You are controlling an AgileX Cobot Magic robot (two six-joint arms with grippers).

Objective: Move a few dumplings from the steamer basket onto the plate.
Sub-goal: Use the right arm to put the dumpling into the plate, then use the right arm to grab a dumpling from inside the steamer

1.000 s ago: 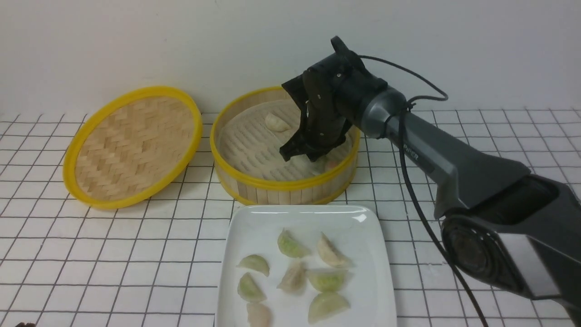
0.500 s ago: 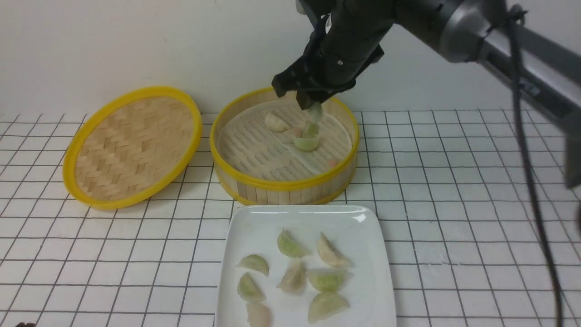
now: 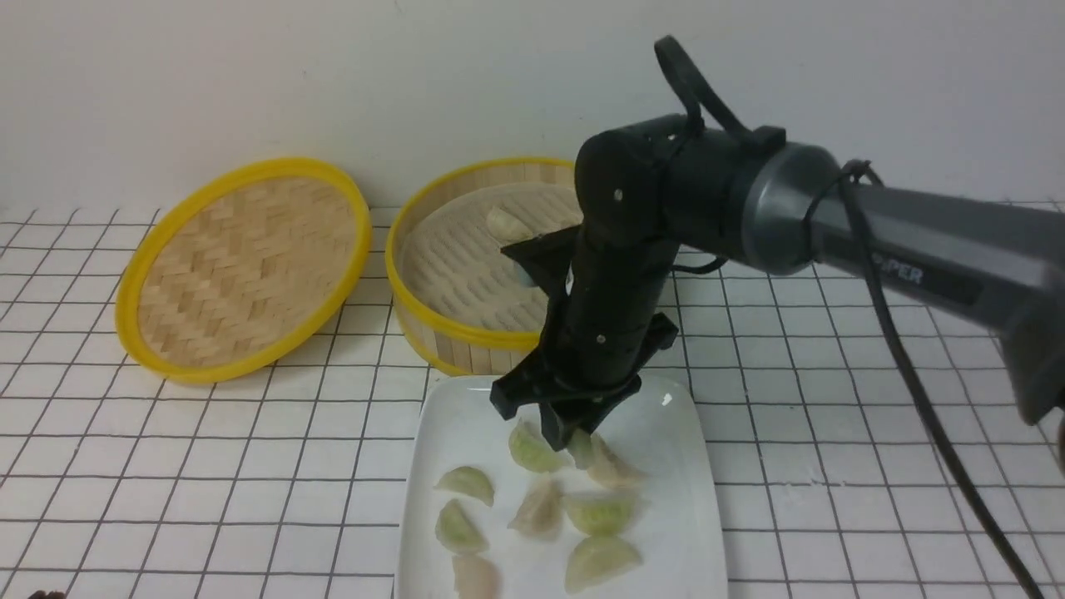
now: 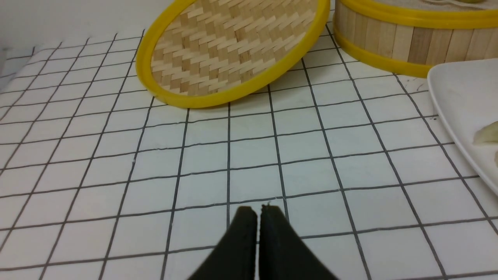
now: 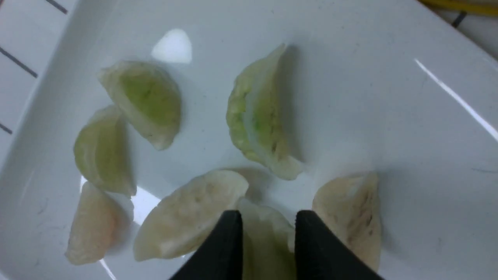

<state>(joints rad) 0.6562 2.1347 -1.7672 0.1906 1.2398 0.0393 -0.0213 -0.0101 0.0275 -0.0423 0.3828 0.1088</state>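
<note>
My right gripper [image 3: 574, 437] is shut on a pale green dumpling [image 3: 582, 449] and holds it just above the far middle of the white plate [image 3: 466, 416]. In the right wrist view the dumpling [image 5: 268, 241] sits between the black fingers [image 5: 223, 245], over the plate [image 5: 389, 97]. Several dumplings lie on the plate, such as a green one [image 3: 532, 451]. The steamer basket [image 3: 466, 337] stands behind the plate with a cream dumpling [image 3: 506, 223] inside; my arm hides its right half. My left gripper [image 4: 258, 210] is shut and empty, low over the tiles.
The woven yellow-rimmed lid [image 3: 241, 266] leans to the left of the basket; it also shows in the left wrist view [image 4: 233, 46]. White tiled surface with dark grid lines all around. A wall stands close behind the basket.
My right gripper lifted a pale green dumpling out of the basket, carried it toward the front and lowered it over the plate. The left gripper has not visibly moved.
</note>
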